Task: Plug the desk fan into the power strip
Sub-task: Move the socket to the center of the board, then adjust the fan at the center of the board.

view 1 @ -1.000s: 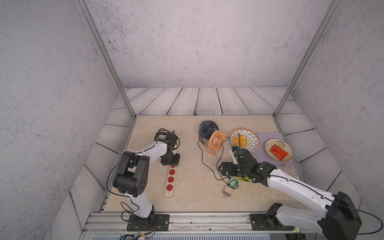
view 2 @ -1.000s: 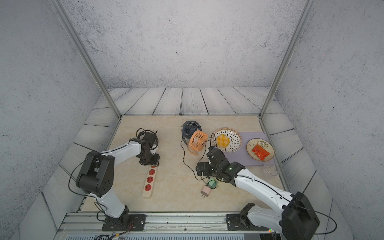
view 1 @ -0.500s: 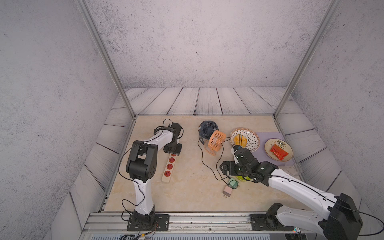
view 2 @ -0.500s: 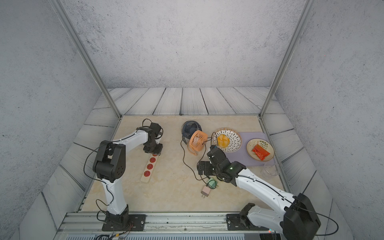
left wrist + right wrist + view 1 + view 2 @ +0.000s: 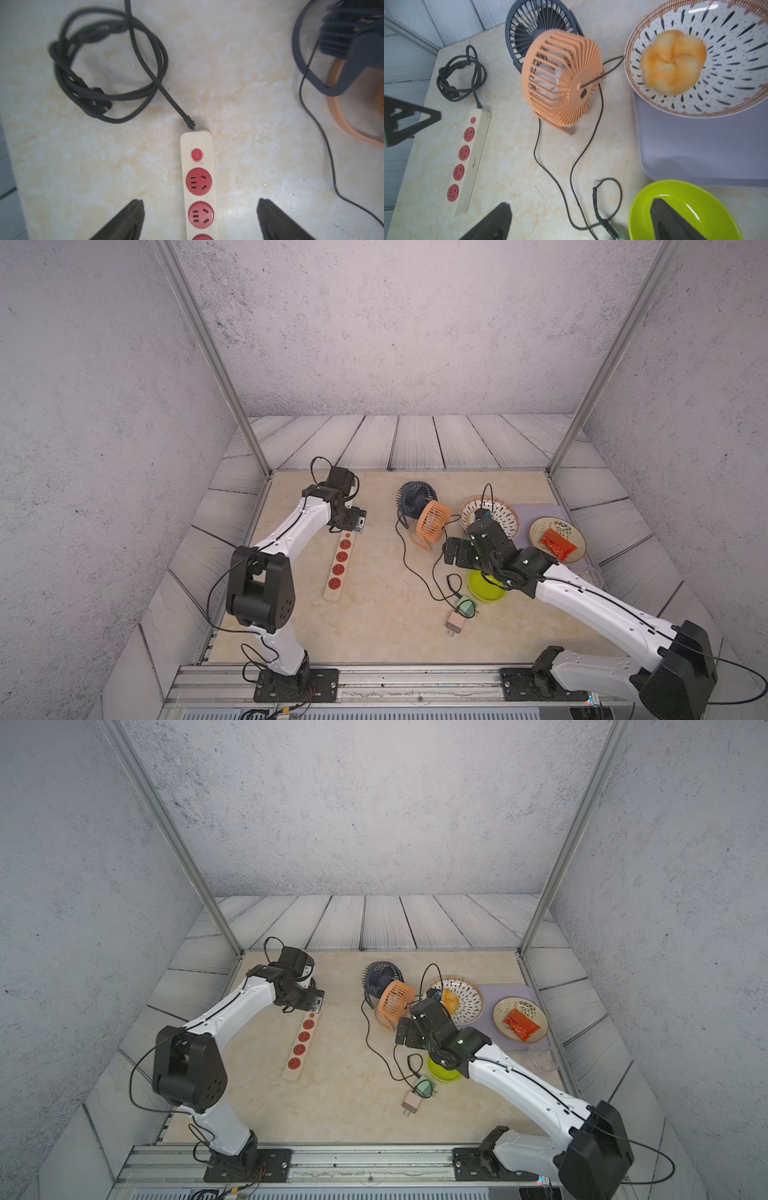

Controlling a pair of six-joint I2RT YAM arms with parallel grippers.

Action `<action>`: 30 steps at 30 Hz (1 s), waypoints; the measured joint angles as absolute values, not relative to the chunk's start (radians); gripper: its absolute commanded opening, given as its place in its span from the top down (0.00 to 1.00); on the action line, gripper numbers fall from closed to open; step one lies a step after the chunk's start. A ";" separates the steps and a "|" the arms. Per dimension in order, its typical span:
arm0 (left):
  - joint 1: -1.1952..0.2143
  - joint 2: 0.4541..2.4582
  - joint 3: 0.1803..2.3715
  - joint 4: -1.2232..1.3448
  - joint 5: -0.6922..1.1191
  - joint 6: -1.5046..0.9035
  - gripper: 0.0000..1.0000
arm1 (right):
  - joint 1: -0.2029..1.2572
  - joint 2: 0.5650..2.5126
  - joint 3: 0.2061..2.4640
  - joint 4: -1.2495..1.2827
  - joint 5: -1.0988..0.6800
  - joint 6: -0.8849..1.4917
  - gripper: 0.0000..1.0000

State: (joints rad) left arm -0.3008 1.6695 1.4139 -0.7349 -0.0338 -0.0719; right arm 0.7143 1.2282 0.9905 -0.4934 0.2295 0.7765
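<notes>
The cream power strip (image 5: 338, 568) (image 5: 302, 1048) lies on the table with its red sockets facing up. My left gripper (image 5: 352, 524) (image 5: 200, 204) hangs over its button end, open, one finger on each side of the strip (image 5: 198, 187) and touching nothing. An orange desk fan (image 5: 433, 519) (image 5: 562, 79) leans against a dark blue fan (image 5: 415, 497). Their thin black cords run to a pink plug (image 5: 455, 621) and a green plug (image 5: 465, 607) near the front. My right gripper (image 5: 453, 553) (image 5: 581, 203) is open above those cords, holding nothing.
The strip's black cord (image 5: 104, 83) lies coiled behind it. A lime bowl (image 5: 486, 587) sits under my right wrist. A patterned bowl (image 5: 505, 512) with a bun, a purple mat (image 5: 695, 145) and a plate (image 5: 540, 526) with a red packet fill the right.
My left gripper carried the power strip's button end a little toward the back, then opened and let it go. The right arm has risen and moved a little toward the back.
</notes>
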 measured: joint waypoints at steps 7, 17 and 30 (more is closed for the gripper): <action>-0.292 1.370 1.181 -0.635 -0.002 -0.043 0.00 | 0.727 1.491 1.266 -0.562 0.385 0.845 0.01; -0.202 1.274 1.049 -0.551 0.121 -0.033 0.00 | 0.730 1.795 1.555 -0.648 0.483 0.923 0.01; -0.119 1.224 1.012 -0.501 0.227 -0.052 0.00 | 0.730 2.018 1.729 -0.704 0.526 0.965 0.01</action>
